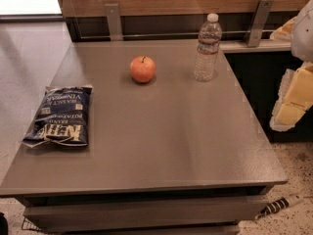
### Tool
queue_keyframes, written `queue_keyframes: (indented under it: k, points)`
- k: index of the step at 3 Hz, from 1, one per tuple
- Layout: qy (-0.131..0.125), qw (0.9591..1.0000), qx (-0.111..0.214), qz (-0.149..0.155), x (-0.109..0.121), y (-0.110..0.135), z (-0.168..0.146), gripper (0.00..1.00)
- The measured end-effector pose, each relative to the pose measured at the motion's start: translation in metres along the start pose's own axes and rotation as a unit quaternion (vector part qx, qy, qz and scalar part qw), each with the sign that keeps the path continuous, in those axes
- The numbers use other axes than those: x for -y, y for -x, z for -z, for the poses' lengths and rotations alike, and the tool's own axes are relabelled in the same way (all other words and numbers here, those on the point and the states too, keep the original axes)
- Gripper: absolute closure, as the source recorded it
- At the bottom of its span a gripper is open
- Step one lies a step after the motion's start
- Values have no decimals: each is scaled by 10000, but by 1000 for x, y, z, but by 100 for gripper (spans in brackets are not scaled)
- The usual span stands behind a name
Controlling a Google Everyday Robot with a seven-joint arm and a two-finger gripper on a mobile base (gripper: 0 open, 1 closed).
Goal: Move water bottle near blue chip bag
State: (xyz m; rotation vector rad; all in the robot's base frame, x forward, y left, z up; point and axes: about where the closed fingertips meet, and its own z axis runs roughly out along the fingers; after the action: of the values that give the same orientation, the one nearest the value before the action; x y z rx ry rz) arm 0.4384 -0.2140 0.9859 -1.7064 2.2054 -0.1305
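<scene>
Nearest you, blue chip bag (61, 116) lies flat at table's (161, 146) left; water bottle (207, 48) stands upright far right, well apart. Beside the table, the gripper (293, 99) is cut off at right; you can't judge its spread.

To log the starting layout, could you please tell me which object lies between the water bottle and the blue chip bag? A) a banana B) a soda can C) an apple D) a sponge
C: an apple sits on the table between the upright water bottle at the back right and the blue chip bag at the left, while the hand hangs beyond the table's right edge.
</scene>
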Motion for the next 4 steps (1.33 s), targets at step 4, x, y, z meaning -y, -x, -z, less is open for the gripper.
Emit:
queue_keyframes:
  k: [4]
  points:
    - [-711,9646,2393,-850,107,19,-36,0]
